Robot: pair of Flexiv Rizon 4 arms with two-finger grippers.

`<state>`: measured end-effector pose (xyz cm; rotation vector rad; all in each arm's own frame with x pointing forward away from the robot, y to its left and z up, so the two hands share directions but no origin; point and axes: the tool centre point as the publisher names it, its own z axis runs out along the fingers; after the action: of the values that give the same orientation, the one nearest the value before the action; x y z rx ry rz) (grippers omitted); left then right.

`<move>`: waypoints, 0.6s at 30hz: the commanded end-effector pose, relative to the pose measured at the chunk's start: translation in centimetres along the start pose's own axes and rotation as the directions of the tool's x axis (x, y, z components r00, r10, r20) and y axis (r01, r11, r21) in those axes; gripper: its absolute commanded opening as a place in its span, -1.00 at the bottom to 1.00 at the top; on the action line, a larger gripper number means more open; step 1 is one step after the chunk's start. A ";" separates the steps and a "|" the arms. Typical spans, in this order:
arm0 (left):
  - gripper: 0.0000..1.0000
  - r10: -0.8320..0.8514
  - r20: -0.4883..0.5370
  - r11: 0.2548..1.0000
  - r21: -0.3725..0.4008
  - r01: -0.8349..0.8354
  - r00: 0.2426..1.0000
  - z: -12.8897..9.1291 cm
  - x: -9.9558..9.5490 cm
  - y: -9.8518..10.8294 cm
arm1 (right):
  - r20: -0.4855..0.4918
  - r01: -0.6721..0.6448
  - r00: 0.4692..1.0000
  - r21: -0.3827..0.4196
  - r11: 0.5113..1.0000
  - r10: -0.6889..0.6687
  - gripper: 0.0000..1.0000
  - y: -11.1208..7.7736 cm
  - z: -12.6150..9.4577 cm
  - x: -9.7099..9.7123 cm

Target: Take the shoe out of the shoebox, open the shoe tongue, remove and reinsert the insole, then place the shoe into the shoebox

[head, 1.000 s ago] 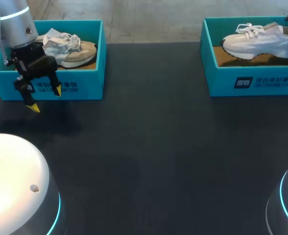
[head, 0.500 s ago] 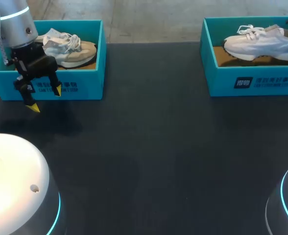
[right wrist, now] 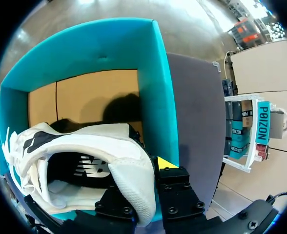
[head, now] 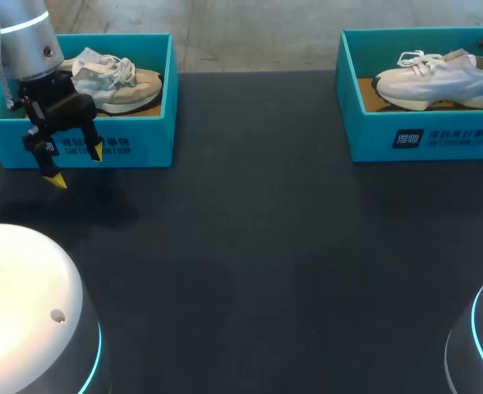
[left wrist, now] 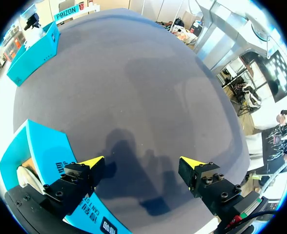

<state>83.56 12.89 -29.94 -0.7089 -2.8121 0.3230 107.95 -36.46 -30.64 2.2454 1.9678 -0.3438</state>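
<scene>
Right gripper (right wrist: 147, 170) clenched on the heel collar of the white shoe (right wrist: 80, 146), one yellow-tipped finger (right wrist: 164, 162) outside the padded wall, the other hidden inside it. Shoe down within the right shoebox (right wrist: 155, 83), heel at the gripper, toe away, sole over the brown cardboard floor (touching or just lifted: hard to tell). In the head view, only a dark sliver of that gripper at the view's edge, and the heel end of the shoe cut off there. Left gripper (head: 75, 164) released, fingers spread wide, hanging over the black table (head: 266, 246) just in front of the left shoebox (head: 147, 135), apart from the beige shoe (head: 118, 82) lying inside. Boxes of teal card, straight-walled, lidless; white shoe of mesh and smooth panels with white laces; table matte and dark.
</scene>
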 end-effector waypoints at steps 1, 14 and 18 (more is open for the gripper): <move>1.00 0.000 -0.001 1.000 -0.002 0.000 1.000 -0.1 0.0 0.0 | -0.001 0.012 1.000 -0.032 0.999 -0.012 -1.00 -1.0 0.1 0.1; 1.00 0.000 -0.001 1.000 -0.002 0.000 1.000 -0.1 0.0 0.0 | 0.004 0.040 0.999 -0.062 0.997 -0.039 -1.00 -2.0 1.0 0.3; 1.00 0.000 -0.001 1.000 -0.002 0.000 1.000 -0.1 0.0 0.0 | -0.006 0.036 0.999 -0.052 0.998 -0.036 -1.00 -2.2 1.4 0.3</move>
<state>83.56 12.89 -29.94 -0.7089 -2.8121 0.3230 106.01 -36.12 -31.86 2.1865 2.0007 -0.3042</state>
